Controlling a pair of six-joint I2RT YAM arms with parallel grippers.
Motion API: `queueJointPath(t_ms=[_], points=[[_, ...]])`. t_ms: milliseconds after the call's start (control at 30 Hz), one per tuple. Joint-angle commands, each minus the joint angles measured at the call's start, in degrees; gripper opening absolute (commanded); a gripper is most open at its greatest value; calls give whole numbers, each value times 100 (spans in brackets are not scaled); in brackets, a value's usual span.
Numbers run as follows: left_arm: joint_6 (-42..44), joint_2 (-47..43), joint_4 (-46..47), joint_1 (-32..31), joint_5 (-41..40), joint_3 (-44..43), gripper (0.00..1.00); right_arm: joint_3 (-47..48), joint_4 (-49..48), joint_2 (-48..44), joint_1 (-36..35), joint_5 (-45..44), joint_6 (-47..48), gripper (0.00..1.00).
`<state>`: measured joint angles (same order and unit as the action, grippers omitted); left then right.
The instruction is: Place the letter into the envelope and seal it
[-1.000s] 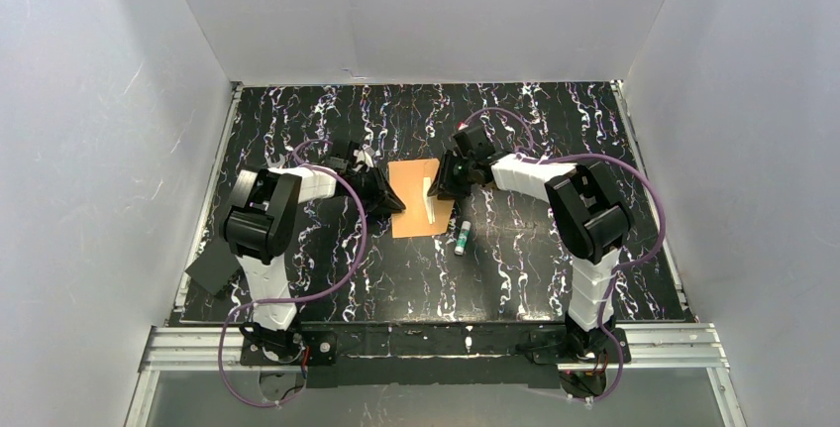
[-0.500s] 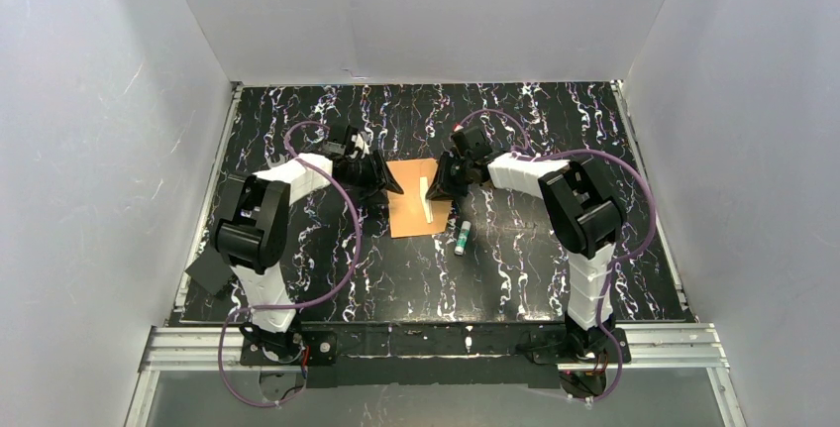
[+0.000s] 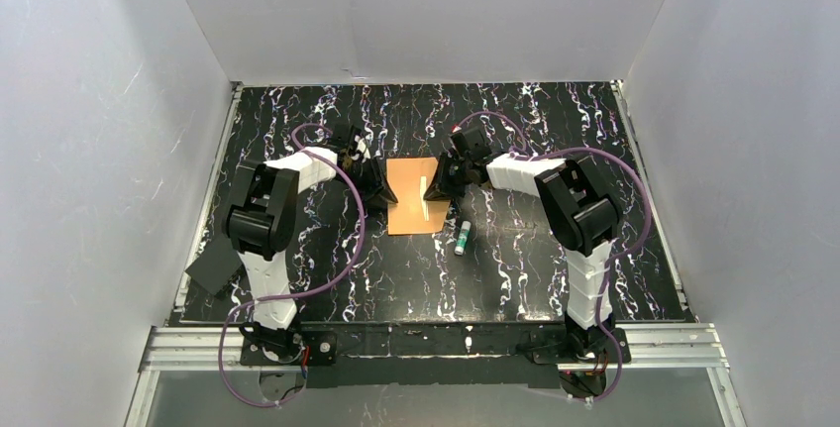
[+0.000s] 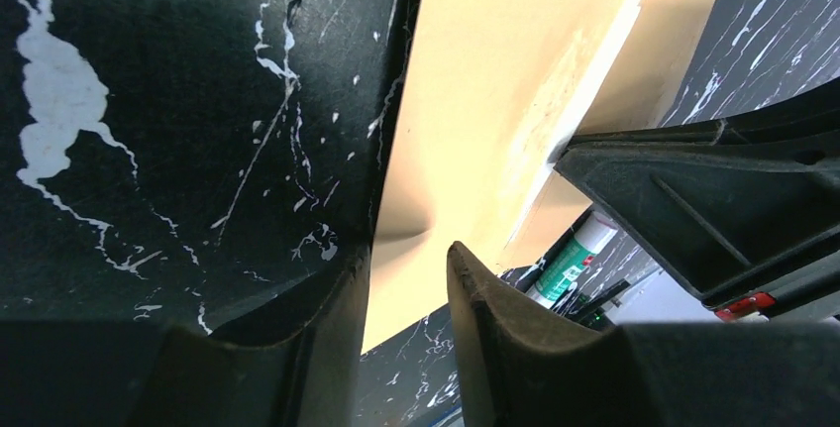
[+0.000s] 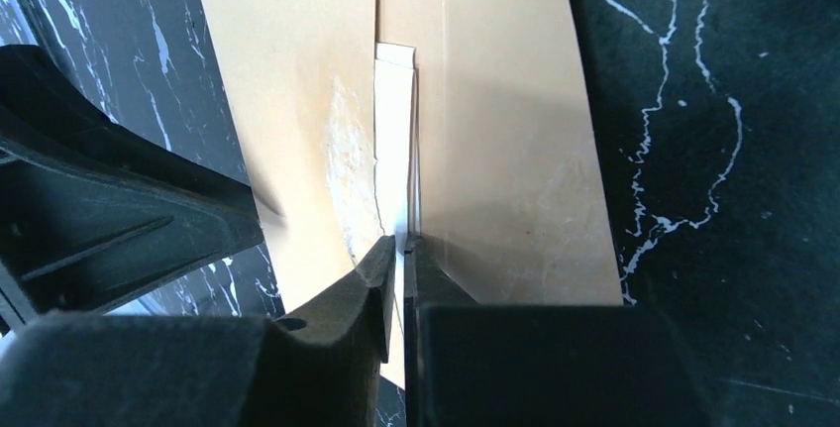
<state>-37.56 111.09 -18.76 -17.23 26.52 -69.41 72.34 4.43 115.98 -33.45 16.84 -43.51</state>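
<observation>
The envelope [image 3: 411, 211] lies flat in the middle of the tabletop [image 3: 515, 268], between the two tools, with a glue stick [image 3: 463, 238] just off its near right corner. The letter shows in no view. It is probably inside already, though nothing here confirms that.

The right tool [image 5: 400, 254] is pressed together about midway along the pale strip [image 5: 394, 130], and from above the strip looks raised a little off the orange paper. The left tool [image 4: 408, 273] has its fingers part spread astride the envelope's left edge. The paper runs into the gap and dimples there, but there is room on either side, so I would not call it a grip.

This is thin, light paper that is limp across its width and quick to buckle or crease. On a smooth tabletop it will likely slide with any sideways tug, so a pull on the strip would drag the whole envelope unless the far side is pinned. The best hold looks to be at the edges — a pinch on the left margin or a flat press there, not a grab across the middle. The strip is narrower and weaker still, and it seems best held close to its end and drawn low along its own length, since a sharp lift could tear it. Whatever lies beneath it is presumably tacky, so the fingers are better kept off.
</observation>
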Motion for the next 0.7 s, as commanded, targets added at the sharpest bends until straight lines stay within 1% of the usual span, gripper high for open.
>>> queueJointPath(t_ms=[0, 67, 333, 533, 667], points=[[130, 287, -182, -27, 124, 14, 32, 94, -203, 250, -20, 205, -184, 14], [143, 307, -172, -31, 167, 31, 30, 124, -214, 273, -21, 214, -201, 13], [178, 341, -101, -34, 330, 34, 29, 170, -389, 362, -25, 378, -132, 12], [279, 468, -97, -27, 456, -48, 29, 29, -1025, 521, -15, 708, -305, 13], [379, 518, -120, -32, 407, -99, 31, 76, -1053, 503, -14, 758, -254, 13]])
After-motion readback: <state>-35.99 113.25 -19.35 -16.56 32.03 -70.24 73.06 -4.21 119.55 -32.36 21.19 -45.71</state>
